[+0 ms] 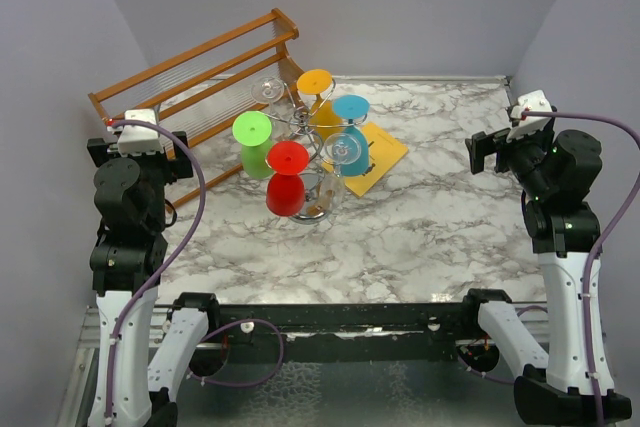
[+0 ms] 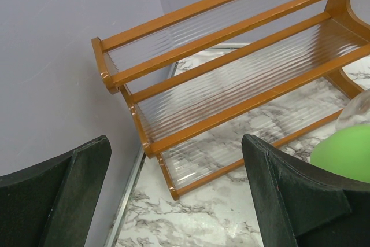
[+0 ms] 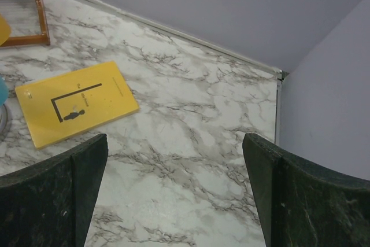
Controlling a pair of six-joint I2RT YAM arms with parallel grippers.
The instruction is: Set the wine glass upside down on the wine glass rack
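Where the overhead view is examined, the wine glass rack is found left of centre on the marble table, with one corner of a yellow book lying under or just behind its right side. Five wine glasses are seen carried on its arms, feet uppermost: a green-footed glass at the left, a red-footed glass at the lower middle, an orange-footed glass at the top, a blue-footed glass at the right and a clear glass at the upper left. A second clear glass is noted just right of the red bowl; whether it hangs or stands cannot be told. Which of these is the task's own glass cannot be told either.

A wooden shelf rack is set against the wall in the upper left of the frame.

The left gripper is recorded with its fingers wide apart and closed on nothing; the wooden shelves and a green edge at lower right are seen beyond it. The right gripper is likewise spread, clear of the marble, with the book at the left of its view. Both arms are well apart from the rack.
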